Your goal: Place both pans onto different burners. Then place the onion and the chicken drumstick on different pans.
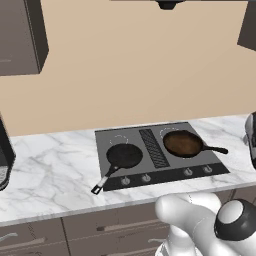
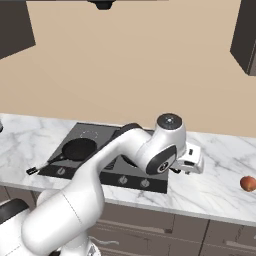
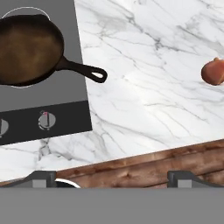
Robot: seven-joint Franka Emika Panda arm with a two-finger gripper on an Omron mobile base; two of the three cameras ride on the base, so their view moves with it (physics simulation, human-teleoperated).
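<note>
Gripper point(image 3: 112, 179): your jaws stand fully apart and hold nothing; in the hand view the two dark tips rise at 6 o'clock, over the counter's front edge, touching no object.
Arm: in the right base view your hand reaches past the right end of the cooktop point(image 2: 75, 131), over bare marble.
Brown pan point(image 3: 28, 49): in the hand view it lies at 10 o'clock from your tips, already seated on a white burner ring, handle pointing towards 3 o'clock and overhanging the marble. I judge this pan as placed.
Black pan point(image 1: 124, 155): in the left base view it sits on the left front burner, handle running towards 7 o'clock past the knobs and off the cooktop. Also placed, and on a different burner from the brown one.
Onion point(image 3: 214, 71): a reddish round object at 2 o'clock in the hand view, alone on the counter point(image 3: 144, 87), well apart from both pans. You probably stand open here to go for it next.
Drumstick: I cannot locate it.
Risk: the onion is round and may roll if you nudge it before closing.
</note>
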